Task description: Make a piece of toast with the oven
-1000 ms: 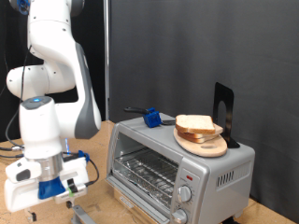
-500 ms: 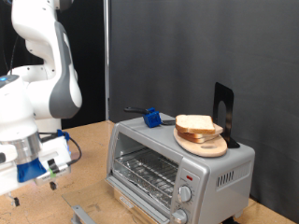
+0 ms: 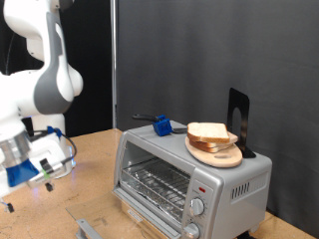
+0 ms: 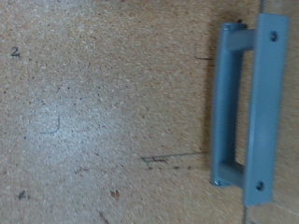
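Ext view, toast: piece of toast [image 3: 208,131] sits on a round wooden plate [image 3: 216,152] on top of the oven [image 3: 189,175], right of centre. Not in the oven yet.
Ext view, oven: door looks dropped open, wire rack [image 3: 155,184] visible inside; two knobs [image 3: 195,208] on the panel at lower right.
Ext view, gripper: gripper [image 3: 48,171] at the frame's far left, low, well apart from oven and toast. Holds nothing visible. Jaws: open.
Ext view, other: blue object [image 3: 160,125] on the oven top near its back left corner; dark upright stand [image 3: 237,121] behind the plate.
Wrist view: only the wooden tabletop [image 4: 103,103] and the door's grey handle [image 4: 245,105] at frame right. No fingers in shot.
Risk: plate sits close to the oven's front edge; a nudge prob. tips toast off. Open door sticks out low, arm could clip it on approach.
Hidden: door mostly cut off at the ext view's bottom edge; oven interior depth unclear.
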